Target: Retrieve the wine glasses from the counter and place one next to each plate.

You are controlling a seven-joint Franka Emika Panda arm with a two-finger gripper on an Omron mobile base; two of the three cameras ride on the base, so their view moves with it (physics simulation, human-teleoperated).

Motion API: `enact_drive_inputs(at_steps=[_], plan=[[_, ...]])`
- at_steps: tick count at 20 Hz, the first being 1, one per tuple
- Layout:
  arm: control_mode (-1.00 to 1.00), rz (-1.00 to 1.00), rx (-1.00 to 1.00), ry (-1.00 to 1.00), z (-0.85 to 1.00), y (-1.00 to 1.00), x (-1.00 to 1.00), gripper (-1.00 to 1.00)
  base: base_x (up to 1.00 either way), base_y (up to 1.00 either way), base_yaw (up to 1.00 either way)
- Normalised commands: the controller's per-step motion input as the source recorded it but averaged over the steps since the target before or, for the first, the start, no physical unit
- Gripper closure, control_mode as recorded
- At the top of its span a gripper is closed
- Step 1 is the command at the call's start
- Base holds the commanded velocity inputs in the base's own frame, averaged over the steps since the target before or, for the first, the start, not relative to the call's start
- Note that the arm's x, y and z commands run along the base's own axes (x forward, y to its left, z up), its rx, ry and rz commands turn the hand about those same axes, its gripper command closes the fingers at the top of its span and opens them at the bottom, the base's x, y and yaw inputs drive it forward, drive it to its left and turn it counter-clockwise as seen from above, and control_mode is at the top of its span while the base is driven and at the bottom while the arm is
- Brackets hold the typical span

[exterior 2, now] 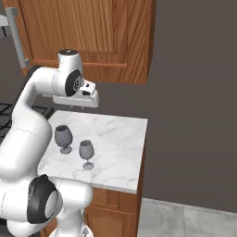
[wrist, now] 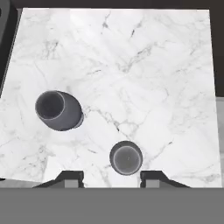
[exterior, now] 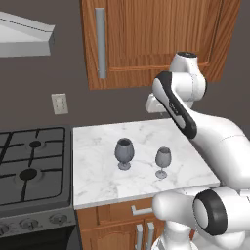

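Two wine glasses on the bench [exterior: 97, 188], both upright, feet on the marble, not touching each other.

Wider, darker glass [exterior: 124, 153]: sits roughly mid-bench, on the stove side of the pair. Same glass in the right base view [exterior 2: 63, 138] and the hand view [wrist: 57, 110], where the bowl opening is seen from above.

Slimmer glass [exterior: 163, 161]: just beside the wider one, nearer the front edge and toward the bench's free right end. Also in the right base view [exterior 2: 86, 153] and the hand view [wrist: 126, 158], seen almost straight down the bowl.

Tool [wrist: 112, 177]: hangs above the bench, well clear of the marble, pointing down. Fingertips [wrist: 72, 176] stand apart with a clear gap; nothing is between them, nothing gripped. The slimmer glass lines up with that gap in the hand view but sits far below on the bench. In the base views the hand is up near the back wall, above the bench's rear edge.

Around the bench: gas stove [exterior: 31, 168] butts against its left edge. Brown wooden cabinets [exterior: 122, 219] below, a wooden wall cabinet [exterior: 146, 39] above. Wall socket plate [exterior: 59, 103] on the back wall over the stove side. Range hood [exterior: 24, 36] at upper left.
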Motion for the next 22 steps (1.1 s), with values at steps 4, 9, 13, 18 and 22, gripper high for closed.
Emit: enact_drive_inputs(at_steps=[4, 9, 13, 18, 22], plan=[[-1.00, 0.00, 0.00, -0.12, 0.00, 0.00, -0.42, -1.00, 0.00, 0.00, 0.00], [-1.00, -0.06, 0.20, -0.40, 0.00, -0.07, -0.95, -1.00, 0.00, 0.00, 0.00], [-1.00, -0.15, 0.27, -0.32, 0.08, -0.11, -0.74, -1.00, 0.00, 0.00, 0.00], [-1.00, -0.21, 0.31, -0.04, 0.12, -0.08, -0.33, -1.00, 0.00, 0.00, 0.00], [-1.00, -0.22, 0.37, 0.20, 0.35, -0.19, -0.06, -1.00, 0.00, 0.00, 0.00]])
